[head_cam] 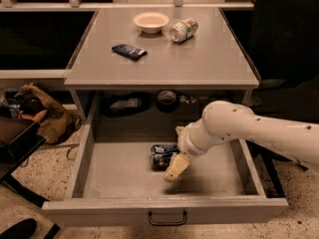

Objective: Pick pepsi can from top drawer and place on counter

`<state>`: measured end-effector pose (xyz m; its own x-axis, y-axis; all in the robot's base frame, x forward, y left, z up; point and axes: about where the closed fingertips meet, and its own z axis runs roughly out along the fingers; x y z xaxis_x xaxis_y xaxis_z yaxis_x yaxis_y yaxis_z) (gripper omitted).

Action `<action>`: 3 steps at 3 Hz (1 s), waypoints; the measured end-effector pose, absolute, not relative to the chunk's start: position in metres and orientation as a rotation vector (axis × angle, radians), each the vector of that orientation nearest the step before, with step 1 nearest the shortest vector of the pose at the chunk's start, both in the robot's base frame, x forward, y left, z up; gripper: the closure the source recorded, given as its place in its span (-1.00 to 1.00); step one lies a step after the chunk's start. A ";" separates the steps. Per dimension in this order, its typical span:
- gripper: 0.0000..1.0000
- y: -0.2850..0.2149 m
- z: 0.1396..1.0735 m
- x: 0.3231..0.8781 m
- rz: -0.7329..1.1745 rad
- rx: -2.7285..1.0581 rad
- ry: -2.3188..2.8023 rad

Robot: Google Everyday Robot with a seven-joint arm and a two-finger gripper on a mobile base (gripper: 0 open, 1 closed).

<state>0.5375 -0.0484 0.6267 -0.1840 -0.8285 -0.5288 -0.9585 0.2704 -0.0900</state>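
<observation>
The pepsi can (161, 156) lies on its side on the floor of the open top drawer (119, 176), near the middle. My gripper (173, 153) reaches in from the right and sits at the can's right end. It is open, with one cream finger (176, 167) in front of the can and the other toward the back. The can is not lifted. The counter (199, 59) is the grey cabinet top above the drawer.
On the counter are a white bowl (151, 21), a silver-white can (183, 30) on its side and a flat dark blue packet (128, 51). The drawer handle (167, 218) faces front. A brown bag (42, 116) lies on the floor at left.
</observation>
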 end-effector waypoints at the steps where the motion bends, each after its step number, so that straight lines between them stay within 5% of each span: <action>1: -1.00 -0.043 0.620 0.534 0.386 -1.608 2.067; 2: -1.00 -0.037 0.616 0.532 0.404 -1.616 2.058; 3: -0.63 -0.037 0.616 0.532 0.404 -1.616 2.058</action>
<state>0.5324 -0.0372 0.6163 -0.1798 -0.8199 -0.5435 -0.9645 0.2556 -0.0665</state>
